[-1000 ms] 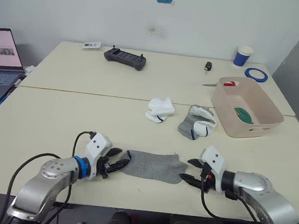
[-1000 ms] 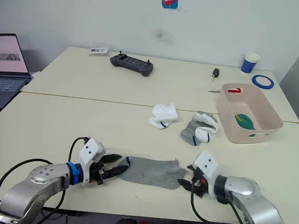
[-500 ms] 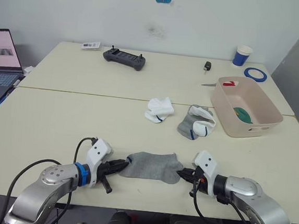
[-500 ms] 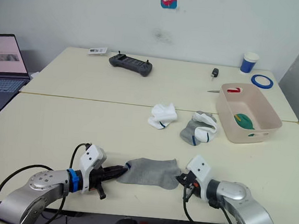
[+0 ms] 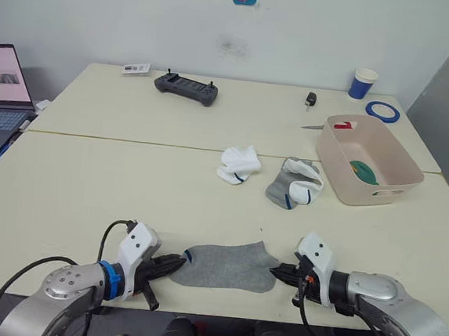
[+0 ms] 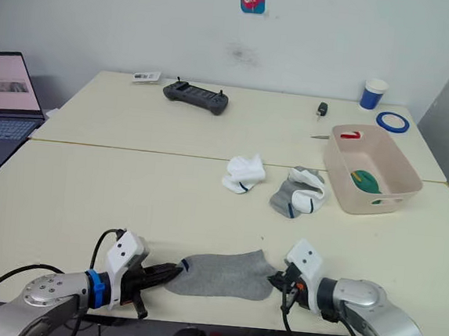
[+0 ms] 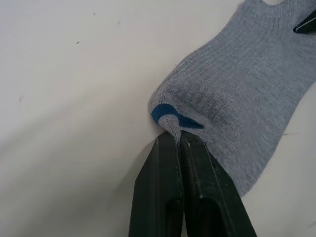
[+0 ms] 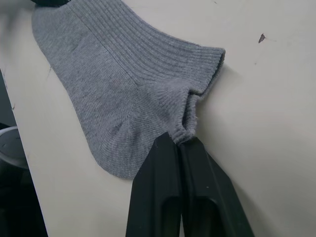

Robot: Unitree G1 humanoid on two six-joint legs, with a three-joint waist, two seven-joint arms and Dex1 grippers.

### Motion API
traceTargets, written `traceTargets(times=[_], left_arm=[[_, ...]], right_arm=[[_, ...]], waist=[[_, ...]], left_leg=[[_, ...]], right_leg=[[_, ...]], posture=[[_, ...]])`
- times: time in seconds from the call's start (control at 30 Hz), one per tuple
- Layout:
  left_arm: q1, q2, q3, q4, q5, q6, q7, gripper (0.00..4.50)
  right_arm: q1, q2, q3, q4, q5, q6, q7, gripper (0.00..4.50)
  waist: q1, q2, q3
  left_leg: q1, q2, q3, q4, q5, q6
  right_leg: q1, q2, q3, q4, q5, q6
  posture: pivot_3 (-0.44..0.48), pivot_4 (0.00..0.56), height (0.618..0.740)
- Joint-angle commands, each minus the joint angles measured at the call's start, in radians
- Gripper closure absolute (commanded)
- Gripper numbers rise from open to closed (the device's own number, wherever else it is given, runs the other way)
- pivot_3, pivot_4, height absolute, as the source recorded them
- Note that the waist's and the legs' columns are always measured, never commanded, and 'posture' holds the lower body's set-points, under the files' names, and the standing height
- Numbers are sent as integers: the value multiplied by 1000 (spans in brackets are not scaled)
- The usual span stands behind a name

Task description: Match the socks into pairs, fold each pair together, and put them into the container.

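Note:
A grey sock (image 5: 228,266) with a blue mark lies flat near the table's front edge, stretched between both grippers. My left gripper (image 5: 177,261) is shut on its blue-marked end (image 7: 170,117). My right gripper (image 5: 276,271) is shut on the opposite end, pinching the fabric (image 8: 185,129). Farther back lie a bunched white sock (image 5: 238,164) and a crumpled heap of grey and white socks (image 5: 295,183). The pale pink container (image 5: 371,159) stands at the right, with a green sock (image 5: 364,171) inside it.
A black controller (image 5: 187,88), a card (image 5: 137,68), a key fob (image 5: 311,99), a blue-and-white cup (image 5: 364,83) and a blue tape roll (image 5: 383,112) lie on the far table. A laptop (image 5: 1,97) sits at the left.
Both grippers closed in from the sock's ends and shut on them, then drew the sock a little nearer the front edge. The other socks and the container stayed put.

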Motion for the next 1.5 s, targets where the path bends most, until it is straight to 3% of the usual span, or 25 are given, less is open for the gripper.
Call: traceTargets(times=[0.03, 0.33, 0.4, 0.43, 0.7, 0.9, 1.17, 1.3, 1.5], left_arm=[[19, 8, 7, 5, 9, -41, -24, 3528], [62, 25, 79, 15, 0, -118, -62, 749], [67, 42, 104, 13, 9, -158, -87, 113], [62, 51, 118, 19, 12, -180, -99, 24], [-93, 99, 163, 9, -103, -161, -195, 24], [-247, 133, 145, -24, -184, -118, -239, 24], [-343, 150, 124, -39, -219, -85, -249, 24], [-343, 140, 113, -27, -192, -109, -251, 0], [-350, 121, 100, -24, -178, -123, -239, 0]], right_arm=[[-2, -26, -44, -33, 20, 7, -4, 3206], [8, -126, -150, -41, 58, -16, 29, 4], [3, -149, -174, -36, 57, -64, 53, 0], [-5, -155, -177, -35, 47, -100, 61, 0], [-209, -34, -10, 40, -118, -261, -41, 0], [-367, 109, 83, 248, -261, -199, -190, 0], [-465, 218, 118, 500, -351, -240, -229, 0], [-477, 243, 114, 564, -377, -236, -245, 832], [-518, 243, 103, 620, -405, -256, -246, 2962]], waist=[[0, 0, 0], [0, 0, 0], [0, 0, 0], [0, 0, 0], [-2, 0, 0], [-2, 0, 0], [-2, 0, 0], [-2, 0, 1], [-1, 0, 1]], left_leg=[[0, 0, 0, 0, 0, 0], [0, 0, 0, 0, 0, 0], [0, 0, 0, 0, 0, 0], [0, 0, 0, 0, 0, 0], [0, 0, 1, 0, 0, 0], [-1, 0, 1, 0, 0, 0], [-1, 1, 1, -1, 0, 0], [-1, 1, 1, -1, 0, 0], [0, 0, 1, 1, 0, 0]], right_leg=[[0, 0, 0, 0, 0, 0], [0, 0, 0, 0, 0, -1], [0, 0, 0, 0, 0, -1], [0, 0, 0, 0, -1, -1], [-1, 0, -1, 0, 0, 0], [-1, 1, -1, 0, 3, 5], [-2, 2, -1, 0, 3, 5], [-2, 2, -1, 0, 3, 5], [0, 2, -1, 1, 4, 6]], posture=[[0, 150, 740], [0, 150, 740], [0, 150, 740], [0, 150, 740], [0, 150, 740], [0, 150, 740], [0, 150, 740], [0, 150, 740], [0, 150, 740]])
